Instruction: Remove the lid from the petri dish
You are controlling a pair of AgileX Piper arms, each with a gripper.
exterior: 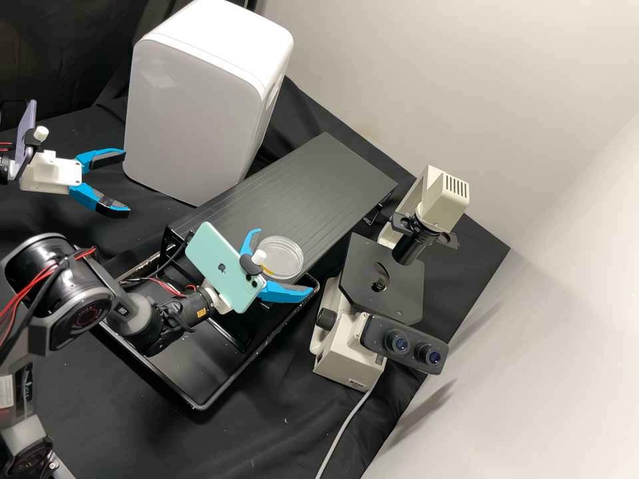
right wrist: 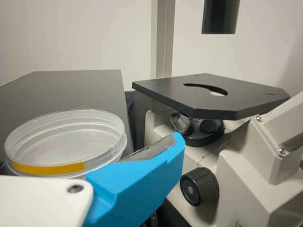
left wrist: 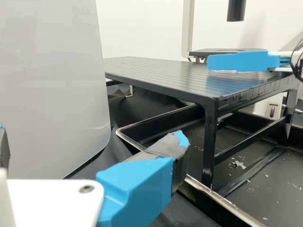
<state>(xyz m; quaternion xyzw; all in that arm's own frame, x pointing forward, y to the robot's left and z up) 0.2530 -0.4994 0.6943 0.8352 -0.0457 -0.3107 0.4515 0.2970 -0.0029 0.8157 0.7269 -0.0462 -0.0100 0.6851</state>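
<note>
A clear petri dish with its lid on stands at the near corner of the black slatted rack. In the right wrist view the petri dish carries a yellow strip on its side. My right gripper is open, with one blue finger on each side of the dish; one of its fingers lies close beside the dish wall. My left gripper hangs open far to the left, beside the white box, holding nothing. One of its fingers shows in the left wrist view.
A white box stands at the back left. The rack stands in a black tray. A microscope sits right of the tray, its stage close to the dish. The right arm's finger crosses above the rack's near end.
</note>
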